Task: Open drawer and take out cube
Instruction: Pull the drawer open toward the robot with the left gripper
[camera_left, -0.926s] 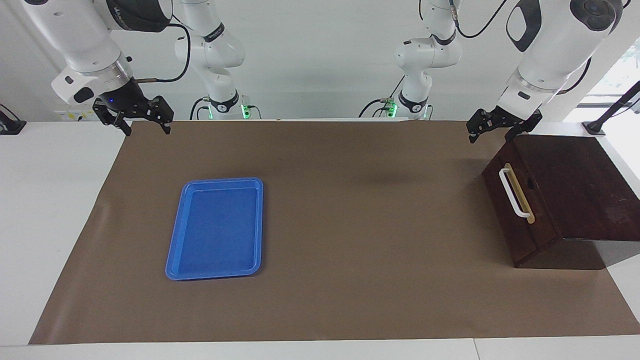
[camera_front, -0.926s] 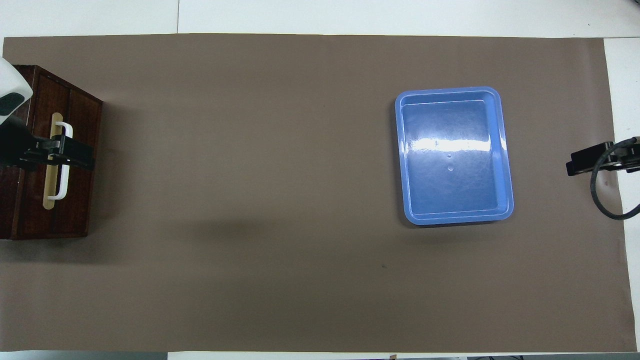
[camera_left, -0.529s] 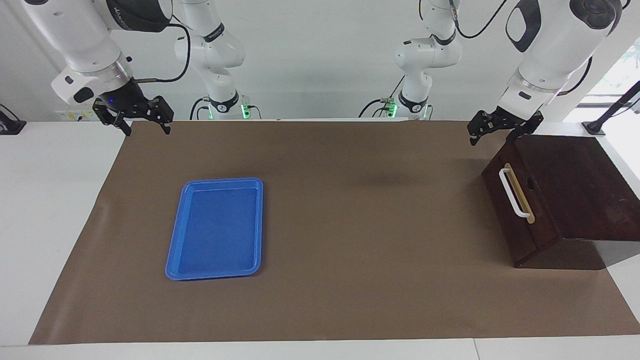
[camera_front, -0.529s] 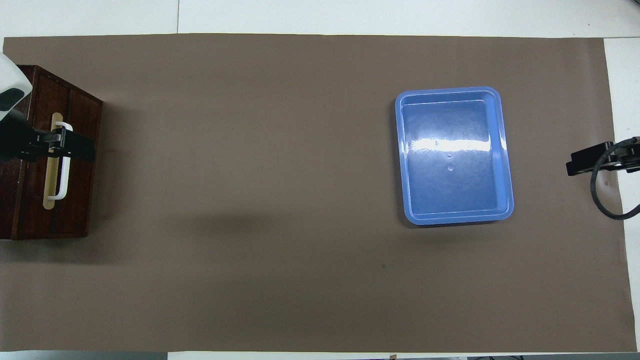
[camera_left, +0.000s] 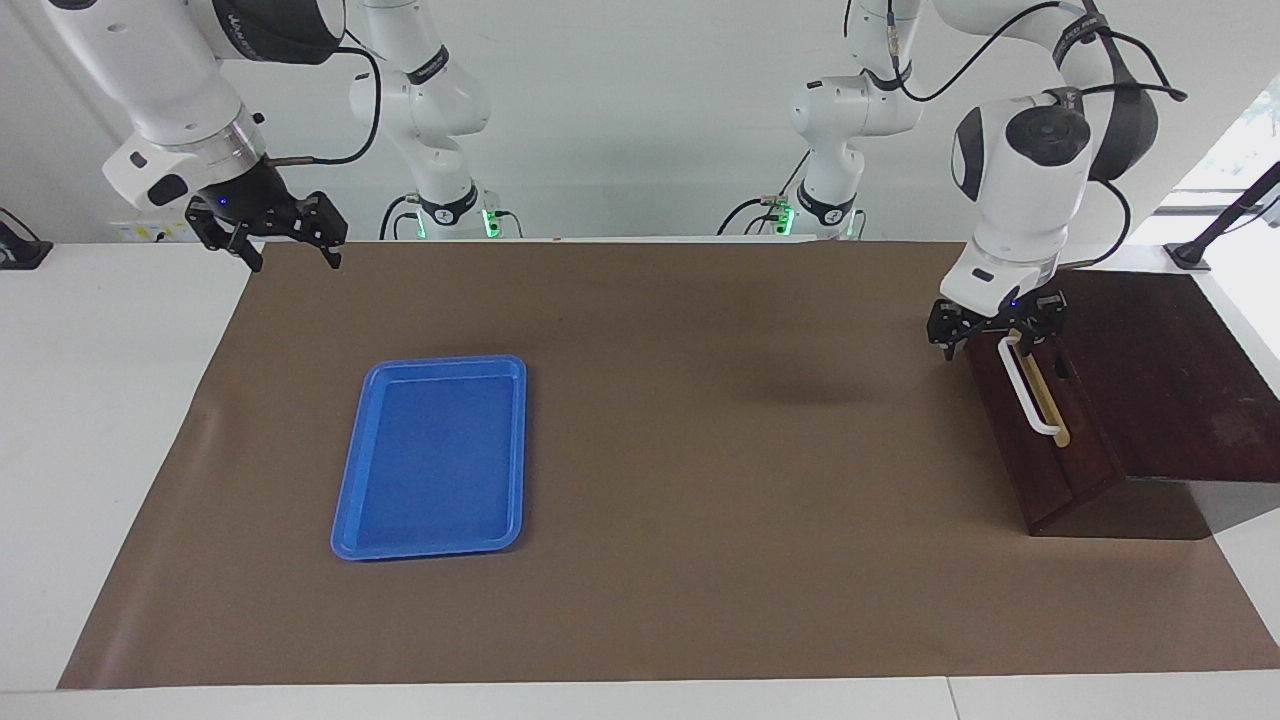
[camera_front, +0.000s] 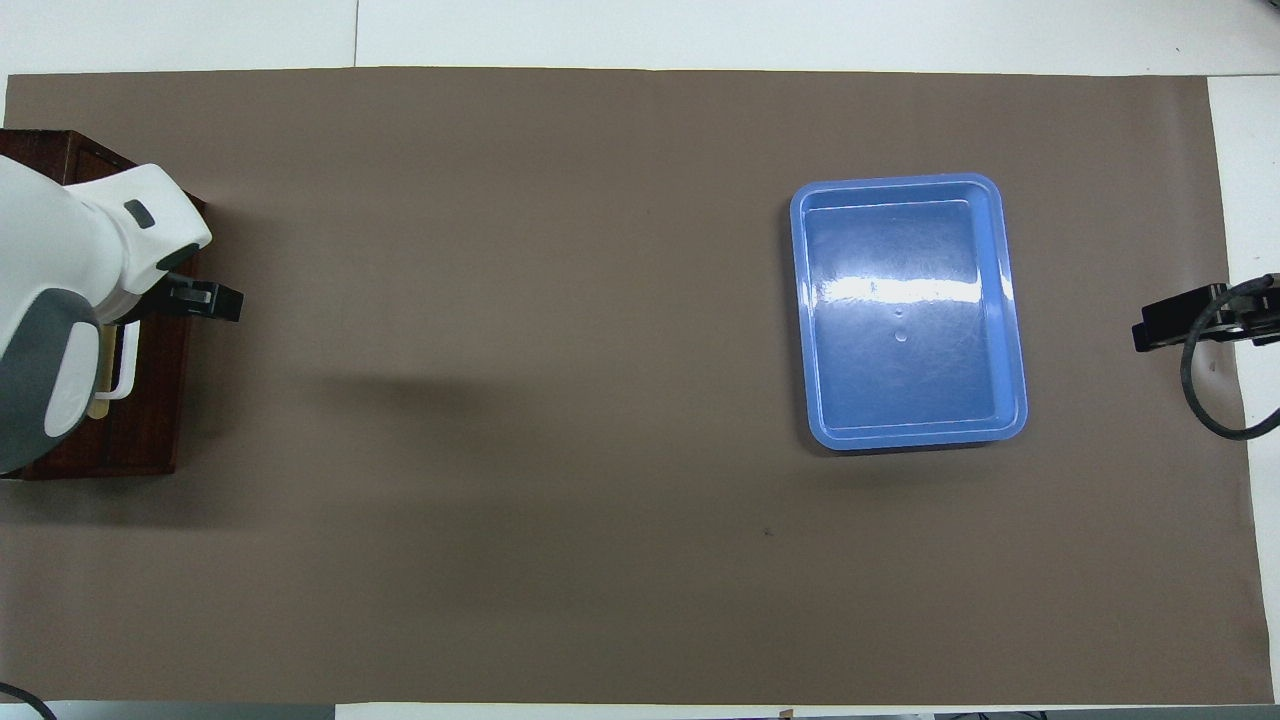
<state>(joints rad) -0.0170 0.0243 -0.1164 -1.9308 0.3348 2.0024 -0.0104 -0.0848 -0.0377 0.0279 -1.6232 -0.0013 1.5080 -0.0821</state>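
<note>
The drawer is shut in the dark brown box at the left arm's end of the table. Its white bar handle faces the table's middle. My left gripper is open in front of the drawer, near the handle's end nearer the robots. I cannot tell whether it touches the handle. In the overhead view the left arm hides most of the drawer, and one of the fingers sticks out. The cube is hidden. My right gripper waits open over the mat's edge.
A blue tray lies empty on the brown mat toward the right arm's end, also in the overhead view. White tabletop borders the mat. The right gripper shows over the mat's edge.
My left arm has swung down toward the drawer front, and its gripper is now near the handle. The right arm has not moved.
</note>
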